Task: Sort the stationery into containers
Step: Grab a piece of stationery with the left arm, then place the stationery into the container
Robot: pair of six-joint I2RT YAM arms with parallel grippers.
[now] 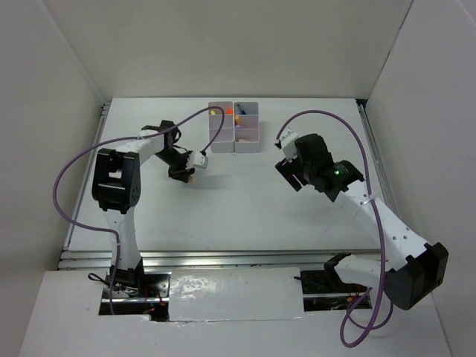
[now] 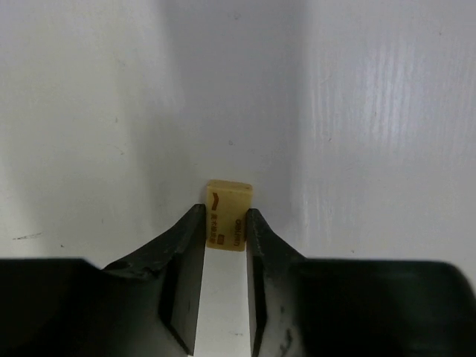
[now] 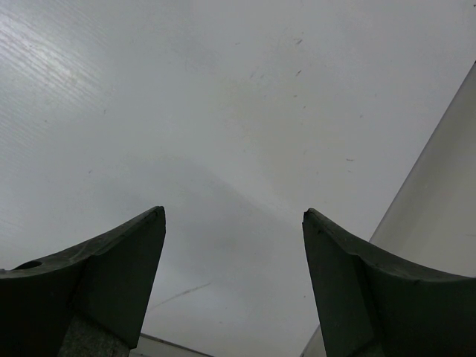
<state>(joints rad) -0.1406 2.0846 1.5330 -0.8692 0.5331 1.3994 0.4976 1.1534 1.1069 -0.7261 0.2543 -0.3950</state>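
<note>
Left gripper jaws are pinching the eraser; right gripper jaws are gaping.
Grip is catching one end only, probably risking a slip.

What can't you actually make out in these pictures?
- Left wrist view: the print on the eraser is too small to read, and the fingers hide its lower sides.
- Top view: the eraser is almost hidden under the left gripper.
- Top view: what is in the containers is too small to tell; only orange, yellow, pink and blue specks show.
- Right wrist view: the right gripper frames only bare table; the containers are out of frame.
</note>
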